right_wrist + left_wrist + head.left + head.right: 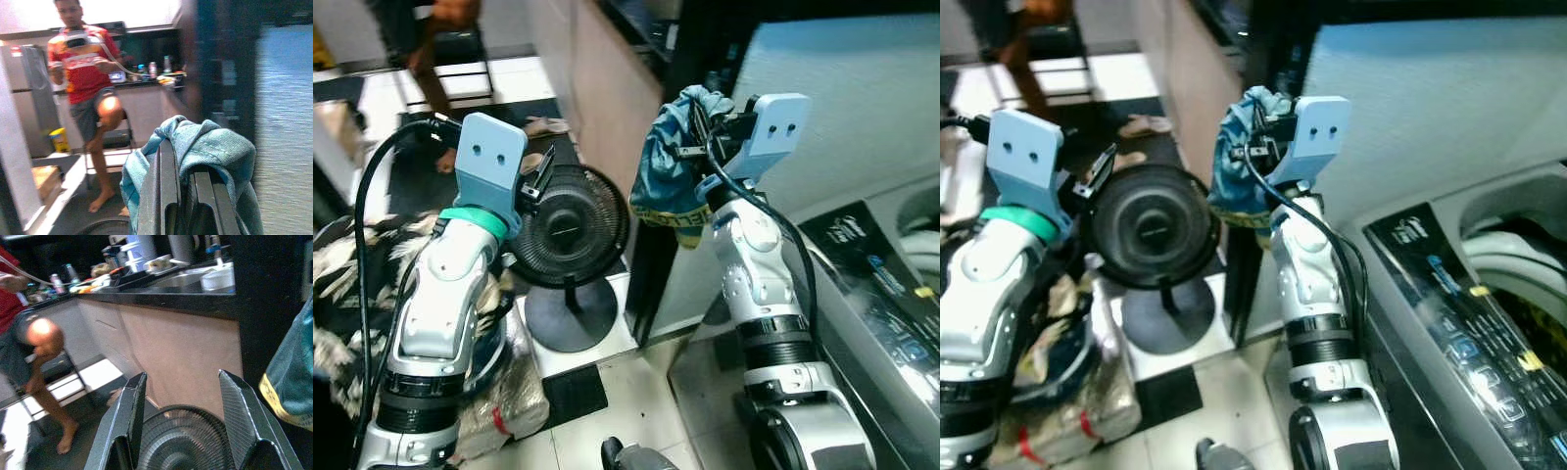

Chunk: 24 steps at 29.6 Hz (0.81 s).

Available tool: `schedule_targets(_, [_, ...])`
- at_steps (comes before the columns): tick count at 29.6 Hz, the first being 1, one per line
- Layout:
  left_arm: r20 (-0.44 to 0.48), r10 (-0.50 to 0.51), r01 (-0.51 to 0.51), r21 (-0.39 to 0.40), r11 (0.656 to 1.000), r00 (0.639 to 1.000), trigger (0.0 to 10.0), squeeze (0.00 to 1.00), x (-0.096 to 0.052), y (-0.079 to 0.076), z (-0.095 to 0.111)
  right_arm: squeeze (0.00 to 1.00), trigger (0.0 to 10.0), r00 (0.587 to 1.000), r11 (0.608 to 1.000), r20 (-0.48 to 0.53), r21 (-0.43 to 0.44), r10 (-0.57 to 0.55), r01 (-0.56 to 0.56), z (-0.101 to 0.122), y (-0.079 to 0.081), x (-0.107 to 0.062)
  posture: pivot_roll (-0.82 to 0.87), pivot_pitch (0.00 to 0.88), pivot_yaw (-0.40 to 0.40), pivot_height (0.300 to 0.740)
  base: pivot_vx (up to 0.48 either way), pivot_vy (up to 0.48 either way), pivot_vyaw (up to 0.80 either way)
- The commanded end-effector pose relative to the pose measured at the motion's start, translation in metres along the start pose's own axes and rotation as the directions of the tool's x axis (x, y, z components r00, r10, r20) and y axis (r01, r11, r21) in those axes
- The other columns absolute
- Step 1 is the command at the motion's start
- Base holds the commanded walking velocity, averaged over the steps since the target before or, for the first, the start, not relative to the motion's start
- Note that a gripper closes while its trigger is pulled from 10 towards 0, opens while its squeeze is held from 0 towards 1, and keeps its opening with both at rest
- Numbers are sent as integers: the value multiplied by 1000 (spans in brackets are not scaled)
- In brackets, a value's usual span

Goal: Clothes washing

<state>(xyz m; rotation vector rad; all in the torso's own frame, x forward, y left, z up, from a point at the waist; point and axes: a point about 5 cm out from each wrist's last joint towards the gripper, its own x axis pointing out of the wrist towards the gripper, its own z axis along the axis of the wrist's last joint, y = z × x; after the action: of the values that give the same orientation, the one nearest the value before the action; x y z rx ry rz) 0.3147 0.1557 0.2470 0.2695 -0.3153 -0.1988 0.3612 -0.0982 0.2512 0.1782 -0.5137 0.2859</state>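
One teal garment (668,166) with a yellow-edged hem was held raised by the right gripper (183,196); its jaws were clamped together on the cloth, which was draped over and around both fingers, the bulk hanging below and to the left-arm side of them. The left gripper (183,431) was held up with its jaws well apart and nothing between them. Beyond and below its fingertips stood one black pedestal fan (570,227), with the hanging hem of the garment just off to the right-arm side of the open jaws.

One washing machine (1489,294) was seen to the right of the right arm, its tub open, well apart from the held garment and lower than the clamped jaws. One pile of patterned laundry (352,264) lay beside the left arm. One person (90,88) in a red shirt was seen beyond both grippers, near a kitchen counter (161,289).

Several risks were judged. The garment was gripped only at a bunched fold, so it could be lost if the arm were swung quickly toward the tub. The loose hem could be snagged on the fan's grille. The trailing cloth could also be left draped over the machine's rim rather than dropped inside.
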Motion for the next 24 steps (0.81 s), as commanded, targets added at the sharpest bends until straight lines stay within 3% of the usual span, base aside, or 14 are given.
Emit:
schedule_targets(1, [1, -2, 2, -5, 1000, 1000, 10000, 0, -2, -1, 0, 0, 10000, 1000, 1000, 12, 8, 13, -13, 2, 4, 2, 114, 0, -3, 740, 0, 0, -800])
schedule_targets(24, [-2, 9, -9, -6, 1000, 1000, 10000, 0, -2, -1, -1, 0, 10000, 1000, 1000, 8, 20, 15, -15, 0, 5, 2, 116, 0, -7, 740, 0, 0, -800])
